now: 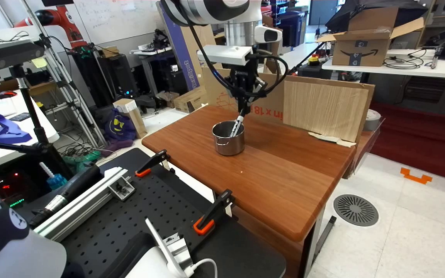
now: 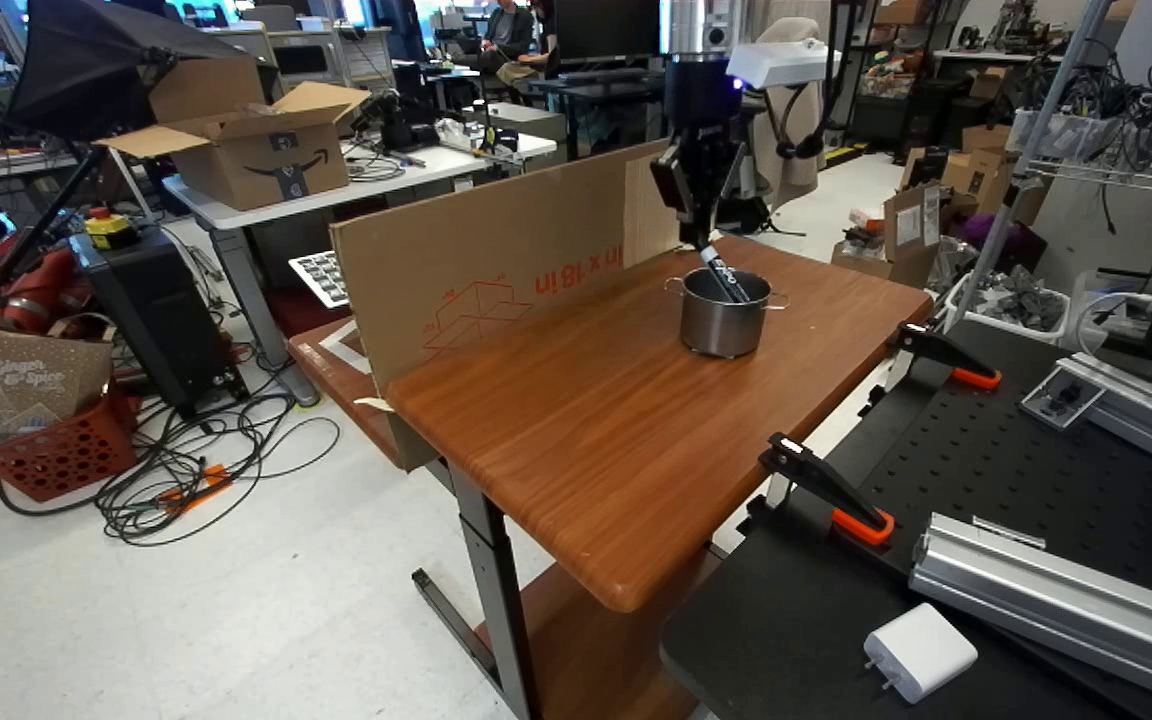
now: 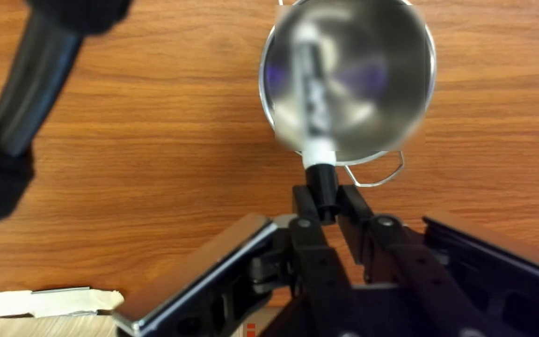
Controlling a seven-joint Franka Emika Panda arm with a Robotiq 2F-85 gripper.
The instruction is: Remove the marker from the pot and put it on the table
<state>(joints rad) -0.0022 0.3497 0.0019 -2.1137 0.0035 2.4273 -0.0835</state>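
Note:
The marker is a slim stick with a white, dark-printed body and a black end; it shows in both exterior views (image 1: 236, 126) (image 2: 725, 275) and in the wrist view (image 3: 315, 105). My gripper (image 1: 243, 109) (image 2: 704, 238) (image 3: 324, 201) is shut on its black end. The marker slants down, its lower part inside the pot's opening; whether it touches the bottom is unclear. The silvery metal pot (image 1: 228, 145) (image 2: 721, 325) (image 3: 386, 105) stands upright on the reddish-brown table (image 1: 276, 185) (image 2: 576, 450) (image 3: 157, 131), with thin wire handles. My gripper is above the pot's rim. The pot's inside is blurred in the wrist view.
A cardboard panel (image 1: 325, 108) (image 2: 496, 250) stands along one long edge of the table. A black perforated bench (image 1: 160, 204) (image 2: 1116, 470) adjoins the opposite edge. Black-and-orange clamps (image 1: 213, 212) (image 2: 826, 485) grip that edge. A loose cable (image 1: 207, 50) hangs around my wrist.

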